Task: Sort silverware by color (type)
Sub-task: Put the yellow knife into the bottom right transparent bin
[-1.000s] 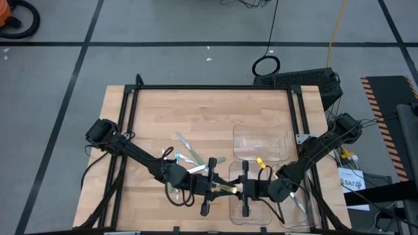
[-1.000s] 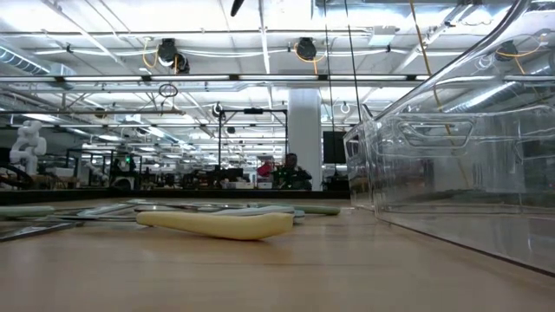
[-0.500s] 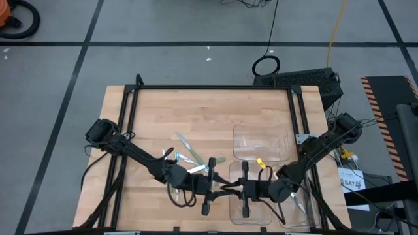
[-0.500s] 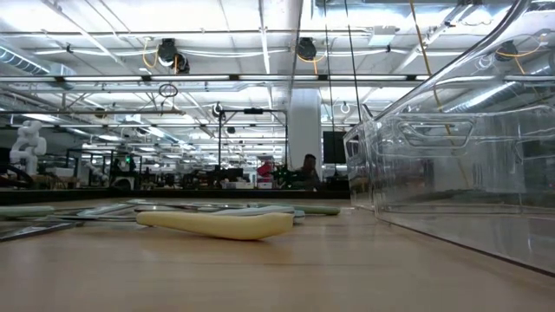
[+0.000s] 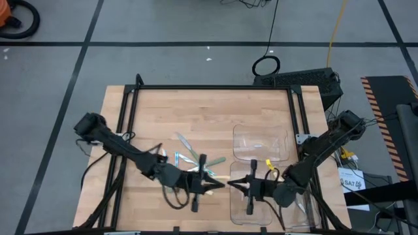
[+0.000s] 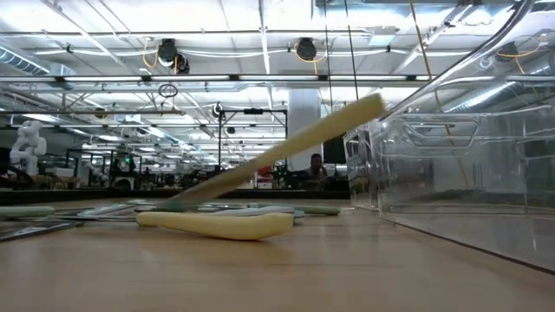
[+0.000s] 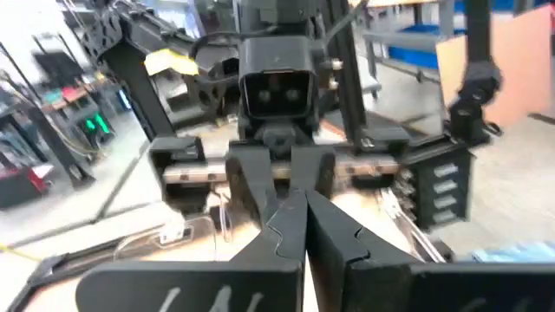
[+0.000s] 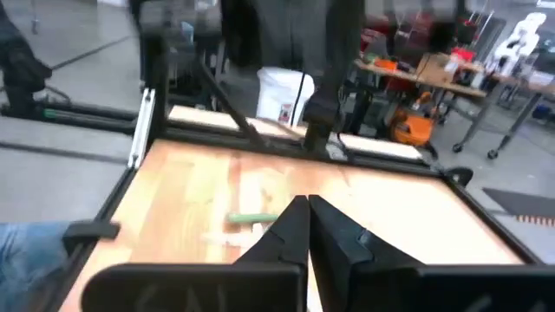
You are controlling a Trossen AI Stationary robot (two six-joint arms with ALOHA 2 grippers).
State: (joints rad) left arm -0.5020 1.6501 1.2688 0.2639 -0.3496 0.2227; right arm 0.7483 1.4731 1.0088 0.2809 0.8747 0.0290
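Two yellow-handled utensils show, one tilted; both grippers' jaws are closed, holding nothing.

- Big robot lab / workshop, not a home.
- Grey floor w/ black tape lines, seen from above.
- Wood worktop in a black metal frame, 2 robot arms fixed at its sides.
- Low view: long room w/ rows of ceiling lights, pipes, cables hanging down.
- More work stations far back, a white robot figure at the side.
- Right wrist view: other tables w/ boxes & gear.
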